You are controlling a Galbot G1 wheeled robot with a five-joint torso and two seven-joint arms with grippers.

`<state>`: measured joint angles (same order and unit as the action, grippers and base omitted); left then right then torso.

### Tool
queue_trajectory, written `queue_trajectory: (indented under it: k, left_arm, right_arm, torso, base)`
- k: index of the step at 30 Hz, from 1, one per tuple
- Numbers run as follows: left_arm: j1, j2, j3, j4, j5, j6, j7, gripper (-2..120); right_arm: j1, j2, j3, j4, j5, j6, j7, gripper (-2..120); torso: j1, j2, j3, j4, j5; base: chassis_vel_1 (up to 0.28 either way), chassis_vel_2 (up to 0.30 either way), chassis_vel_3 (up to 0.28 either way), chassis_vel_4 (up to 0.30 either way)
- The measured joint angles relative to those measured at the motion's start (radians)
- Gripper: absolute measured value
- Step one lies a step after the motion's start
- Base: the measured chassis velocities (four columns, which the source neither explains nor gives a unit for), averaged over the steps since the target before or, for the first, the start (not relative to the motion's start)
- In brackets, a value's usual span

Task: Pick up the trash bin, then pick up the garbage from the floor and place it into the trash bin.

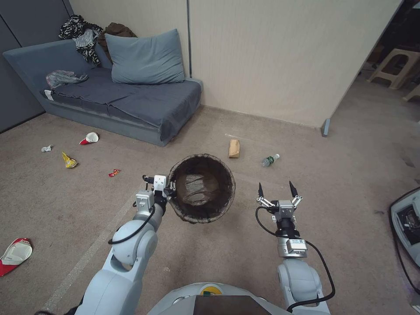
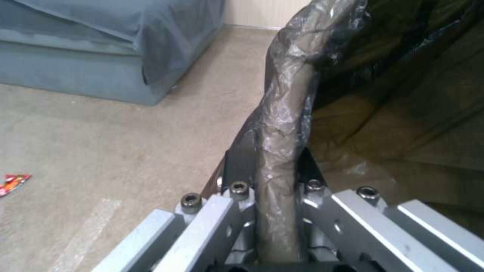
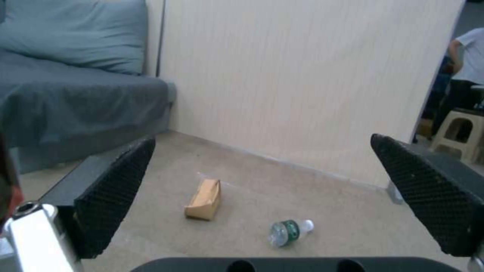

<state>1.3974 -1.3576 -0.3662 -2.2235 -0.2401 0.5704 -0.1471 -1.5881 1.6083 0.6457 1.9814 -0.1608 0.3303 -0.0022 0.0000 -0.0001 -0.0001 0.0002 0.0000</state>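
- The left gripper (image 1: pixel 168 191) is clamped on the rim of the trash bin (image 1: pixel 202 188), at the rim's left side in the head view. The left wrist view shows one finger (image 2: pixel 241 162) on the outside of the bag-covered rim (image 2: pixel 282 124) and the other on the inside.
- The trash bin is tilted, with its opening turned up toward the head camera. The dark liner bag is folded over its rim.
- The right gripper (image 1: pixel 278 190) hangs above the carpet (image 1: pixel 341 183), to the right of the bin and apart from it. Its jaws are spread wide and hold nothing. The right wrist view shows the two textured pads (image 3: pixel 113 189) far apart.
- A brown paper piece (image 1: pixel 234 148) and a clear bottle with a green label (image 1: pixel 270 160) lie on the carpet beyond the right gripper, near the wall. Both appear between the pads in the right wrist view, the paper piece (image 3: pixel 204 199) and the bottle (image 3: pixel 290 231).
- Further litter lies on the carpet to the left: a red wrapper (image 1: pixel 114 173), a yellow wrapper (image 1: pixel 69 160), a white wad (image 1: pixel 46 148), a crushed cup (image 1: pixel 90 138) near the sofa (image 1: pixel 131 103), and another crushed cup (image 1: pixel 15 254) at the picture's left edge.
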Motion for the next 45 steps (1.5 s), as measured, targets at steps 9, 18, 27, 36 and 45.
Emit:
queue_trajectory:
  k: [9,18,27,36,45]
  left_arm:
    - [0.039,-0.029,-0.001,-0.029,0.023,-0.014,0.006,3]
    - [0.044,-0.031,-0.002,-0.024,0.031,-0.017,0.007,3]
    - [0.043,-0.032,0.003,-0.014,0.034,-0.021,0.006,3]
    - [0.04,-0.033,0.005,-0.008,0.034,-0.021,0.005,3]
    - [0.037,-0.034,0.004,-0.002,0.034,-0.021,0.004,3]
  right_arm:
    - [-0.001,0.0,0.008,0.0,0.039,0.003,-0.001,100]
    - [0.0,0.0,0.011,-0.006,0.048,0.014,-0.003,100]
    - [0.0,0.0,0.017,-0.006,0.056,0.014,-0.004,100]
    - [0.002,0.0,0.019,-0.008,0.059,0.011,-0.005,100]
    - [0.005,0.0,0.023,-0.017,0.059,0.01,-0.006,100]
  torso:
    - [0.0,0.0,0.0,-0.0003,0.0]
    - [0.0,0.0,0.0,-0.0001,0.0]
    - [0.0,0.0,0.0,-0.0002,-0.0001]
    - [0.0,0.0,0.0,-0.0003,-0.0002]
    - [0.0,0.0,0.0,-0.0001,-0.0001]
  base:
    - [0.0,0.0,0.0,0.0]
    - [-0.009,0.007,0.013,-0.004]
    - [-0.128,0.134,0.137,-0.119]
    - [-0.232,0.23,0.231,-0.244]
    - [-0.199,0.209,0.2,-0.214]
